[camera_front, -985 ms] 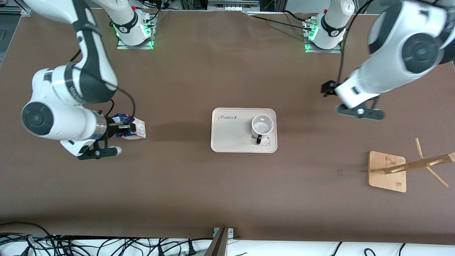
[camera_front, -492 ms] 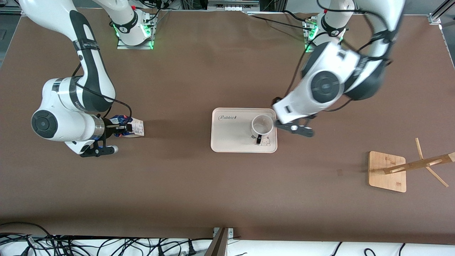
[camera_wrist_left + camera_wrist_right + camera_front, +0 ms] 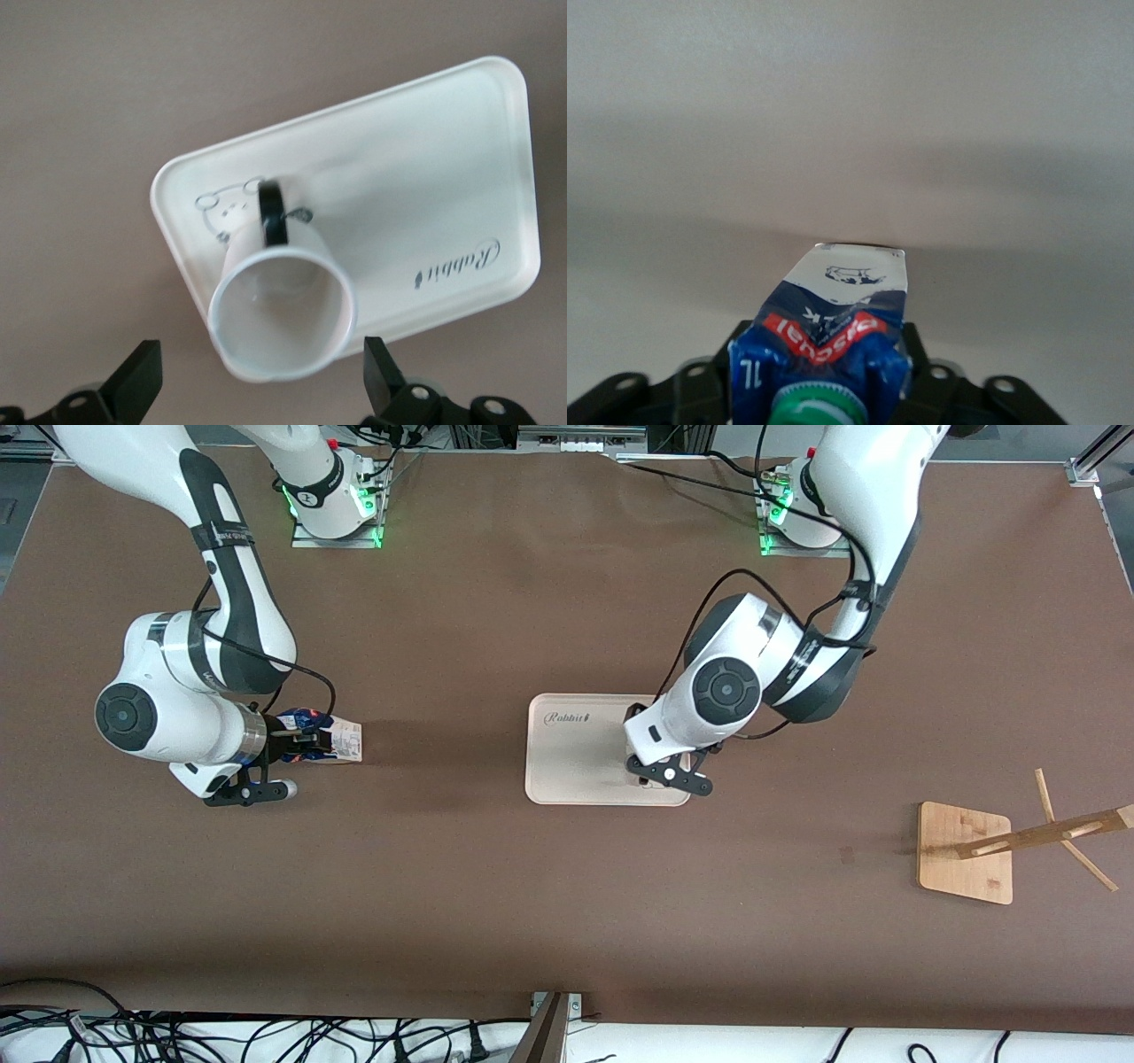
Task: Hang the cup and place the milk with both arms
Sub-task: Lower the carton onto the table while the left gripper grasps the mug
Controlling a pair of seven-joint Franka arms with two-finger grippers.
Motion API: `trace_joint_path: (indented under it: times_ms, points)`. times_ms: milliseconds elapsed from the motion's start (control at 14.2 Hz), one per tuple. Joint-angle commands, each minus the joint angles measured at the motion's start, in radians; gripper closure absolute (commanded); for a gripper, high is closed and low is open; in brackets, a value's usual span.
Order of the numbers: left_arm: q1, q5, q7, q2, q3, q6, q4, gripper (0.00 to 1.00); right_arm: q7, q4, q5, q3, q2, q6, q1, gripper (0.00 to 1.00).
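Here, in the front view, the left gripper [image 3: 666, 772] hangs over the tray [image 3: 567, 766], hiding the cup; the right gripper [image 3: 297, 746] is at the milk [image 3: 332, 741], toward the right arm's end of the table.

The left wrist view shows its 2 fingers [image 3: 137, 385] spread wide above the empty cup [image 3: 282, 310] on the tray [image 3: 425, 190]; I would centre on the rim before descending.

The right wrist view has the milk [image 3: 833, 341] between the jaws; whether they clamp it, I cannot tell.
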Motion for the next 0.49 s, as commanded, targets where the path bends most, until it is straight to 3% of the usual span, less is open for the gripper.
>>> trace_joint_path:
  times_ms: [0, 422]
  points:
    - [-0.051, 0.018, -0.046, 0.084, 0.009, 0.070, 0.071, 0.00, -0.007, -0.028, 0.013, 0.001, -0.039, 0.013, 0.003, 0.00]
    - [-0.094, 0.022, -0.121, 0.081, 0.010, 0.077, 0.031, 0.00, 0.024, 0.012, -0.001, 0.001, -0.136, -0.004, 0.006, 0.00]
